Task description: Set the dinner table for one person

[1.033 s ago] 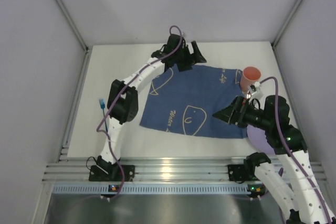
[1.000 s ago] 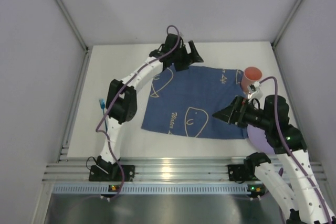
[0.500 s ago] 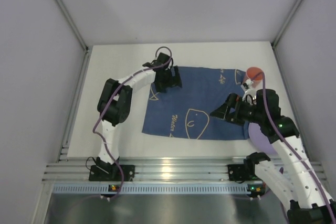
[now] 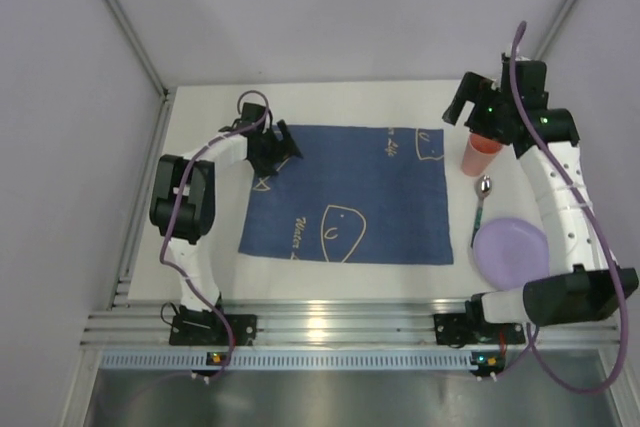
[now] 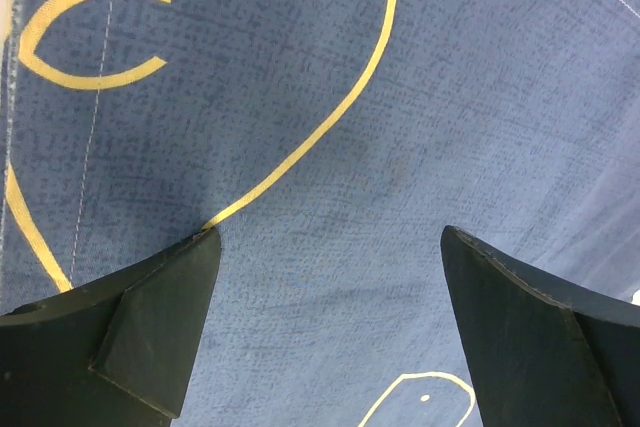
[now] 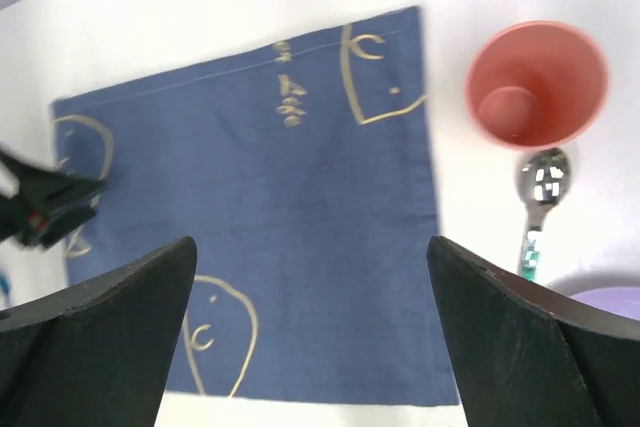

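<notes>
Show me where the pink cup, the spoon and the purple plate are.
pink cup (image 4: 481, 157), top view, side wall
spoon (image 4: 484, 186), top view, bowl
purple plate (image 4: 511, 250), top view, bare middle

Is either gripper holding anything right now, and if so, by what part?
Nothing is held. The left gripper is open over the placemat, and the right gripper is open in the air near the cup.

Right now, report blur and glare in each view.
Top external: sharp, with bright glare on the aluminium rail. Left wrist: placemat weave crisp, evenly lit. Right wrist: soft overall, cup and spoon edges slightly blurred.
</notes>
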`<action>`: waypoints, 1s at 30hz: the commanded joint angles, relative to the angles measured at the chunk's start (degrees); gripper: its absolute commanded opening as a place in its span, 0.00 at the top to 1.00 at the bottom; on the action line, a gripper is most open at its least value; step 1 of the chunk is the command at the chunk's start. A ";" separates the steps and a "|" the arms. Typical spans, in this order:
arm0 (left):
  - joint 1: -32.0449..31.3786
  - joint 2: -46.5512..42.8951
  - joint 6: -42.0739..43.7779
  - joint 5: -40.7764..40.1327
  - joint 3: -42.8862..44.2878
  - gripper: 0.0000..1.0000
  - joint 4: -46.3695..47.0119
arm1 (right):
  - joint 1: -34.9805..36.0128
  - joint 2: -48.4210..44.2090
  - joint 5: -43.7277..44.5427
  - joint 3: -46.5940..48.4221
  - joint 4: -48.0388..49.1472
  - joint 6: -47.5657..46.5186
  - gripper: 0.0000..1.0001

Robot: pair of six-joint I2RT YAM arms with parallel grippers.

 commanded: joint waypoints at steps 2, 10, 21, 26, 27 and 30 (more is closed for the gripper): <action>0.73 0.18 2.04 -2.33 -3.87 0.01 -2.96 | -2.65 10.29 6.57 5.56 -4.07 -3.57 0.00; 0.12 -4.03 -1.21 -0.48 -3.44 0.01 -5.49 | -3.53 23.57 13.78 7.33 -0.57 -4.80 0.00; 0.03 -13.34 -0.42 -5.22 -2.21 0.01 -13.85 | -5.65 37.19 15.89 14.54 1.02 -6.74 0.01; 0.03 -17.91 3.26 -19.05 4.03 0.02 -23.15 | -5.56 38.88 9.76 12.35 2.69 -7.52 0.24; 0.12 -18.88 3.71 -22.25 5.08 0.02 -26.91 | -5.47 38.61 8.87 11.82 3.74 -7.88 0.49; 1.69 -22.66 5.11 -30.42 3.52 0.01 -31.06 | -5.47 37.65 8.86 11.20 4.36 -8.67 0.93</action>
